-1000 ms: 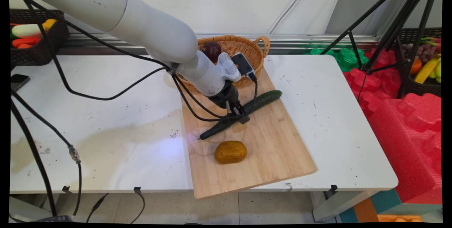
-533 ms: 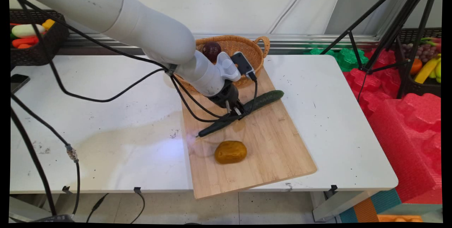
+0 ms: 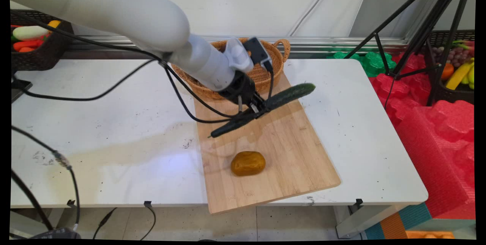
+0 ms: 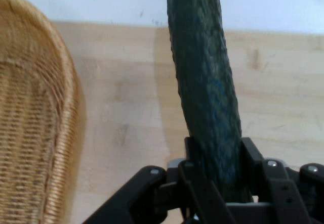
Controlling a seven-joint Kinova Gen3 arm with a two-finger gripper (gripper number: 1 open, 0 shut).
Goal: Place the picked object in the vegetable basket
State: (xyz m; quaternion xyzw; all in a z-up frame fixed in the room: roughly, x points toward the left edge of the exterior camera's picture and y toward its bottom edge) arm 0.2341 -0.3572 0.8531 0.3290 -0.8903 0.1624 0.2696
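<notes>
Main view, cucumber [image 3: 288, 95] clamped in gripper [image 3: 255, 109]

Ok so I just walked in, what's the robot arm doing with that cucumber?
The gripper is shut on the dark green cucumber, holding it near its middle, and has lifted it off the wooden cutting board over the last second. The cucumber now hangs slanted in the air just in front of the wicker basket. A brownish potato lies on the board nearer the camera, apart from the gripper. Everything sits on the white table.
</notes>
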